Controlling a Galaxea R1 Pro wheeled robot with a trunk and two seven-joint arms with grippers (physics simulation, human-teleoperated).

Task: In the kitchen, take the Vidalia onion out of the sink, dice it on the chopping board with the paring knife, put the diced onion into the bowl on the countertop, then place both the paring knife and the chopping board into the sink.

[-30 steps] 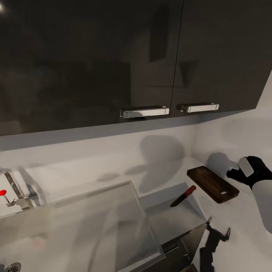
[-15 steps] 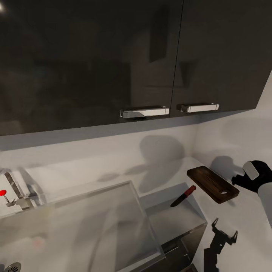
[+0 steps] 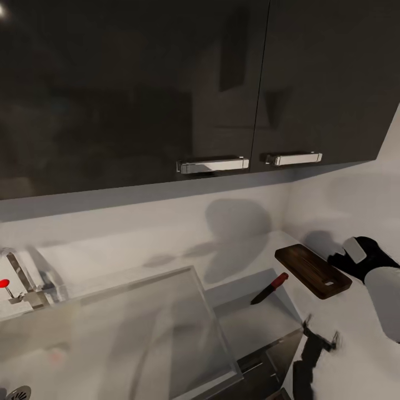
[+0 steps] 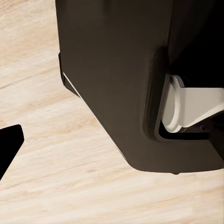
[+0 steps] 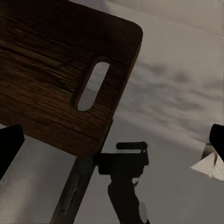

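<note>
Dark wood first — your chopping board (image 3: 313,270) lies flat on the countertop (image 3: 355,322) by the corner, with the paring knife (image 3: 269,288) just left of it (red handle). Your right gripper (image 3: 340,256) hovers at the board's right edge, jaws spread wide; whether the left gripper's are parted, you cannot tell.

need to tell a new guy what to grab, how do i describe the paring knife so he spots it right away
Start at the steel sink under the black upper cabinets and move toward the wall corner, where a dark brown chopping board lies on the countertop. The paring knife lies between the two, apart from the board. It is the small slim thing with a red handle and dark blade.
</note>
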